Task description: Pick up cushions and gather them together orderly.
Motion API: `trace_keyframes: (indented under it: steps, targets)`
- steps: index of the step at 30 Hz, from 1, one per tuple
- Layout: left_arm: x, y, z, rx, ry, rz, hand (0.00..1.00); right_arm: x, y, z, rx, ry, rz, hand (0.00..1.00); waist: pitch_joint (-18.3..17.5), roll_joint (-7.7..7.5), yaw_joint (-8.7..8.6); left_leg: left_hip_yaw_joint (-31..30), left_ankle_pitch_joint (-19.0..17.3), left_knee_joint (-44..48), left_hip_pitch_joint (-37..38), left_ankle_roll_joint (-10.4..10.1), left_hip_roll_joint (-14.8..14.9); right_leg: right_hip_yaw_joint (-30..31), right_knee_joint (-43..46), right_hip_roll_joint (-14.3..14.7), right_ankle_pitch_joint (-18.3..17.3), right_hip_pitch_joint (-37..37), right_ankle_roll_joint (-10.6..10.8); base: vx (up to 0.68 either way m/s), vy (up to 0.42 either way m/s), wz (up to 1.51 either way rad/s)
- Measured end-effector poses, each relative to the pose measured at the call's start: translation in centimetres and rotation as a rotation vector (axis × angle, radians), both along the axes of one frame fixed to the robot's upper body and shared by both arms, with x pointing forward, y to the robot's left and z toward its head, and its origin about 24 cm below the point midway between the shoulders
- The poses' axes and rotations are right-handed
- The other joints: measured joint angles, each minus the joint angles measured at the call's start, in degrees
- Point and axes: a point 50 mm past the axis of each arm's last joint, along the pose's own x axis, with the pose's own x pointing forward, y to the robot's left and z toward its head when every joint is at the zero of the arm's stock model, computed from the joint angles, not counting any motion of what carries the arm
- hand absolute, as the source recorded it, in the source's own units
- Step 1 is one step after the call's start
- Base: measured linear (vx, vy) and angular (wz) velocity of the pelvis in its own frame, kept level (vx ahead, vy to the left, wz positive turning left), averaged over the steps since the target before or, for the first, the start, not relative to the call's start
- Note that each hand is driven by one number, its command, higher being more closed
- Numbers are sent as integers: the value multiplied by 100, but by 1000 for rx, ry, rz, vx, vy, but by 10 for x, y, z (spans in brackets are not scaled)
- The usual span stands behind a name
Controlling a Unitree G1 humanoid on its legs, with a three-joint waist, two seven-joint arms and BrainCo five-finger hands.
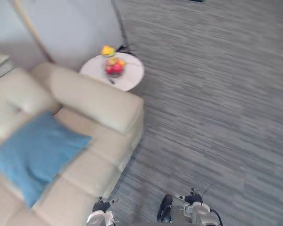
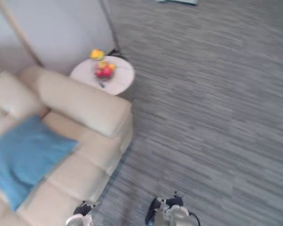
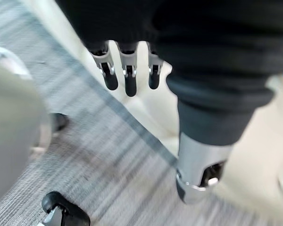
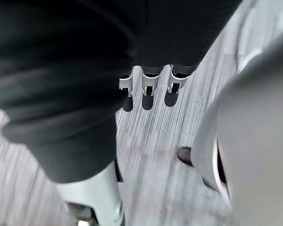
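Blue cushion [image 1: 35, 153] noted lying flat on the seat of a cream leather sofa [image 1: 101, 101], one corner pointed toward the padded armrest, its far edge close against the sofa's back cushions; it is touched by neither hand. The cushion is seen well apart from both hands, which are held low near the sofa's front edge. Left hand [image 3: 128, 77] is seen in its wrist view above the line where the sofa front meets the grey carpeted floor [image 1: 217, 103]; its fingers [image 3: 108, 75] are held straight and slightly spread, thumb set apart from them, and nothing is held between them. Right hand [image 4: 148, 89] is seen in its wrist view over the carpet alone; its fingers [image 4: 173, 89] are likewise extended and relaxed, thumb apart, with nothing grasped. A round white surface [image 1: 132, 77] is placed just beyond the armrest, close against it, with a pale wall [image 1: 75, 28] behind. On that surface a bowl of fruit [image 1: 114, 67] is set, red and orange pieces heaped in it, and a yellow fruit [image 1: 107, 50] is seen at the surface's far rim, apart from the bowl. A small dark item lies beside the bowl; what it is cannot be told.
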Motion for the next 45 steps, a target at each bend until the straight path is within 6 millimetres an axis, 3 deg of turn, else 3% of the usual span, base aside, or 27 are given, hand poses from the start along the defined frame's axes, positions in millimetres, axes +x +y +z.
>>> trace_keyframes:
  steps: [2, 3, 4, 5, 8, 12, 13, 14, 15, 18, 19, 21, 22, 25, 27, 28, 29, 31, 33, 34, 35, 37, 38, 41, 43, 44, 45]
  targets:
    - [0, -3, -1, -19, -1, 10, 0, -8, -3, -2, -5, 18, -17, 0, 64, 12, -25, -418, 159, 1720, -405, 286, 534, 244, -3, 190, -142, 284, -35, 257, -212, -68]
    - [-5, -4, -2, -31, 6, 36, 0, -10, -6, -2, -11, 23, -19, 0, 183, -18, 39, -750, 369, 2748, -716, 777, 806, 523, -49, 314, -246, 499, -85, 181, -82, -119]
    - [-7, -1, -2, -29, 0, 59, 0, -8, -7, -1, -17, 16, -23, 0, 218, 44, 75, -1359, 3, 3704, -1273, 646, 853, 898, -21, 467, -420, 668, -200, 161, -27, -125]
    - [-9, 0, -2, -27, 4, 63, 0, -7, -6, -1, -13, 14, -25, 0, 218, 43, 83, -1473, -96, 3777, -1410, 553, 780, 999, -15, 492, -439, 696, -210, 170, 27, -137]
    - [-13, 3, -2, -24, 4, 90, 0, -9, -4, -2, 2, 19, -40, 0, 242, 17, 267, -2130, -428, 3032, -2068, 515, 195, 1905, -29, 617, -506, 893, -182, 243, 82, -148]
    - [-10, 1, 0, -27, -24, 108, 0, 1, 2, 0, 4, 2, -6, 0, 240, 44, 408, -3656, -320, 1183, -2498, 414, -622, 3108, -21, 747, -649, 938, 40, 252, 243, -160]
    - [-11, -1, -1, -31, -22, 112, 0, 2, 3, 0, 5, 1, -4, 0, 221, 76, 437, -3932, -244, 886, -2452, 419, -673, 3303, 23, 822, -695, 926, 116, 336, 335, -152]
    - [-12, -2, -1, -38, -20, 124, 0, 2, 4, 0, 6, 4, -3, 0, 216, 105, 490, -4076, 67, 821, -2366, 240, -673, 3527, 109, 902, -775, 923, 211, 350, 349, -150]
    - [-13, 5, -1, -24, -20, 133, 0, -3, 13, -3, 31, 18, -2, 0, 140, -25, 544, -3735, -3, 841, -2217, 294, -712, 3811, 171, 820, -853, 945, 342, 349, 335, -126]
    - [-12, 15, 1, 1, -18, 125, 0, -7, 28, -6, 71, 29, 4, 0, 39, -300, 601, -3113, -239, 844, -1963, 430, -725, 3780, 328, 560, -872, 920, 479, 341, 271, -106]
    - [-13, 14, 0, 0, -8, 119, 0, -7, 27, -6, 69, 27, 0, 0, 40, -306, 587, -2885, -328, 796, -1787, 488, -726, 3628, 574, 491, -906, 863, 554, 287, 216, -101]
    - [-10, 10, -1, -2, 1, 77, 0, -5, 26, -4, 66, 14, -1, 0, 53, -279, 586, -2439, -436, 594, -1384, 579, -730, 2732, 1570, 205, -859, 337, 1092, 281, 183, -95]
    - [-8, 8, 0, 0, 2, 54, 0, -2, 26, -3, 67, 7, -1, 0, 67, -253, 583, -2332, -436, 504, -1261, 579, -729, 2300, 1854, 42, -845, 174, 1135, 243, 121, -70]
    - [1, 0, 0, 6, 3, -27, 0, 4, 25, -1, 64, -5, -3, 0, 144, -108, 501, -1860, -433, 26, -718, 574, -586, -25, 2101, -707, -983, -51, 739, 283, 14, -69]
    - [1, 1, -1, 14, 15, -56, 0, 8, 26, -2, 69, 4, 7, 0, 172, -85, 472, -1642, -425, -171, -434, 560, -464, -1063, 1747, -848, -908, -106, 513, 281, -89, -85]
    - [1, 5, -1, 32, 24, -87, 0, 8, 27, -3, 72, 12, 9, 0, 182, -202, 449, -1568, -421, -252, -280, 553, -521, -1263, 1145, -775, -580, -159, 276, 325, -161, -75]
    - [1, 10, 0, 46, 29, -96, 0, 6, 27, -4, 72, 16, 8, 0, 189, -374, 425, -1562, -428, -260, -202, 541, -639, -1150, 687, -732, -138, -134, -30, 348, -167, -70]
    - [1, 4, -2, 32, 42, -120, 0, 3, 7, -4, 30, 28, -13, 0, 232, -141, 337, -1769, -365, -109, -124, 294, -412, -1076, 562, -412, -270, 52, -63, 401, -187, -62]
    - [9, -4, 0, 18, 21, -134, 0, -1, -7, -3, 3, 32, -56, 0, 339, 30, 271, -1887, -307, 998, -384, 208, -65, -921, 263, -44, -304, 318, -98, 409, -193, -57]
    - [10, -5, 0, 12, 17, -126, 0, -4, -10, -3, -3, 38, -67, 0, 403, 90, 274, -1969, -143, 1809, -559, 225, 139, -854, 147, 109, -357, 550, -130, 280, -103, -55]
    - [9, -6, -1, 5, 17, -114, 0, -4, -10, -3, -9, 31, -79, 0, 459, 143, 296, -2282, 426, 3065, -962, 739, 372, -696, 52, 271, -458, 901, -130, 322, -77, -84]
    - [14, -3, 4, 19, -21, -106, 0, -2, -5, -2, 3, 13, -99, 0, 557, 61, 369, -2738, -34, 4448, -1663, 704, 391, -281, 33, 365, -691, 1363, -155, 335, -22, -99]
    - [16, 0, 6, 29, -33, -108, 0, -1, 0, -2, 18, 8, -107, 0, 573, 3, 380, -2844, -214, 4483, -1974, 660, 265, -91, -7, 349, -751, 1508, -112, 282, 24, -111]
    - [21, -2, 9, 31, -67, -103, 0, 1, 9, -2, 45, 3, -113, 0, 575, 1, 498, -3105, -427, 3021, -2667, 708, -205, 641, -161, 320, -854, 1746, 12, 305, 126, -116]
    - [22, -4, 10, 28, -74, -103, 0, -2, 11, -4, 51, 13, -116, 0, 560, 17, 561, -3432, -149, 1354, -2725, 503, -587, 1027, -185, 254, -1035, 1841, 232, 374, 251, -106]
    - [21, -5, 9, 26, -72, -103, 0, -4, 10, -4, 48, 18, -117, 0, 534, 17, 606, -3521, 344, 983, -2694, 409, -653, 1215, -162, 244, -1126, 1869, 336, 402, 246, -94]
    - [19, -1, 9, 33, -72, -98, 0, -5, 15, -5, 61, 24, -113, 0, 437, -129, 652, -3386, 372, 952, -2548, 486, -792, 1531, -265, 138, -1181, 1964, 448, 448, 222, -78]
